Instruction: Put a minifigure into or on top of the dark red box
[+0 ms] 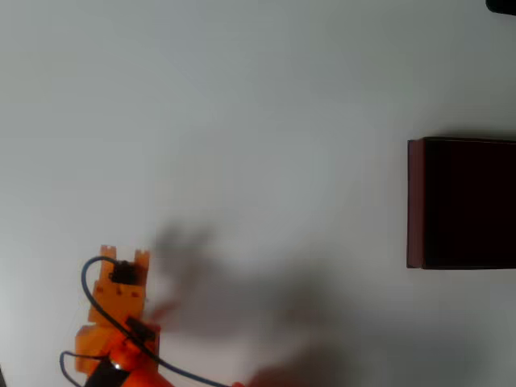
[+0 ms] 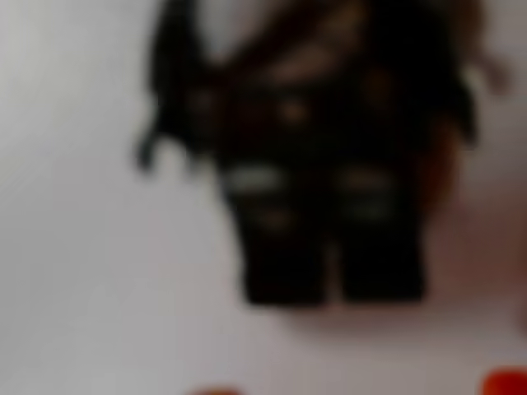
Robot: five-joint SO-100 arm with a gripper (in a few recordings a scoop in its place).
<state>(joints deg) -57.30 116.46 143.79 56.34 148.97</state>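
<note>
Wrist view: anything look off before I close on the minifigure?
Only focus: the minifigure sits so close that it blurs out, legs toward the bottom edge. Overhead, the dark red box sits square, far from the arm.

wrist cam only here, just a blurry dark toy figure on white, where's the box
Observer: The dark red rectangular box sits at the right edge of the overhead view, cut off by the frame.
Operator: and my arm
Observer: The orange arm is at the lower left, far across the white table from the box.
Operator: tool facing it
Observer: No, the tool seems to point down at the table.
</note>
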